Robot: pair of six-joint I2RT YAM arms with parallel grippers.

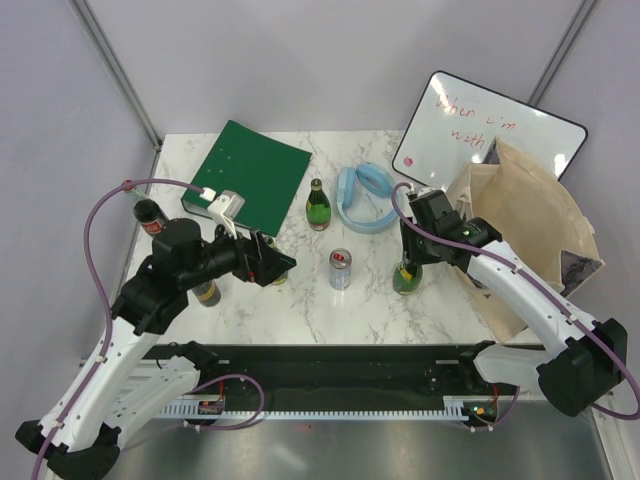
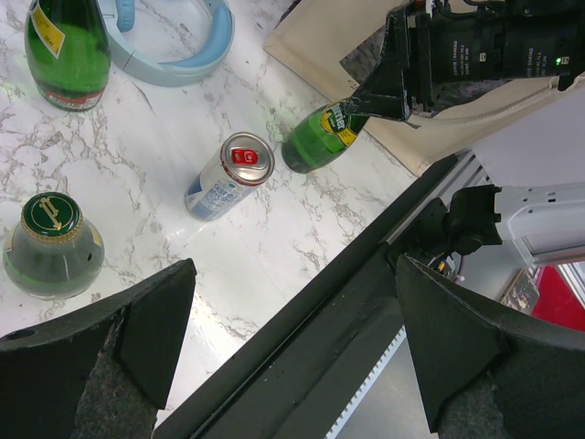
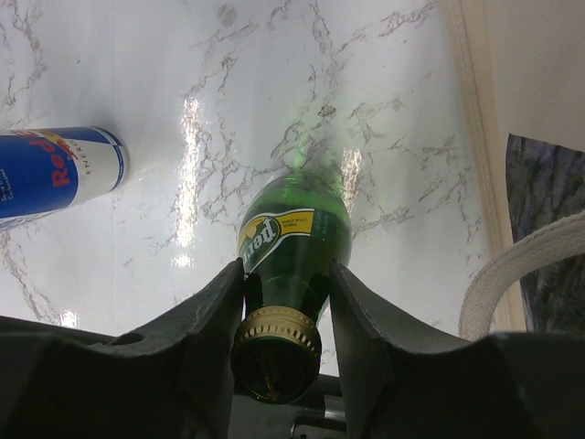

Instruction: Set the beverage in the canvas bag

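— Right wrist view first: what have the right jaws got?
— The Perrier bottle [image 3: 292, 233], by the neck. They flank it at the gold collar and press on both sides, so they stand only narrowly apart, closed on the glass.
— Is it off the surface [image 1: 300, 300]?
— No. It is upright, toward the front edge and right of the middle.
— And the bag [image 1: 535, 215]?
— At the right edge, just beside the bottle. Its white strap [image 3: 521, 265] curls close to the jaws.
— The left jaws?
— Spread wide with nothing between them, hanging over the left half of the surface.
— Anything near the bottle?
— A can [image 1: 341, 269] stands to its left, apart from it. A second green bottle [image 1: 318, 205] stands farther back, near the middle.
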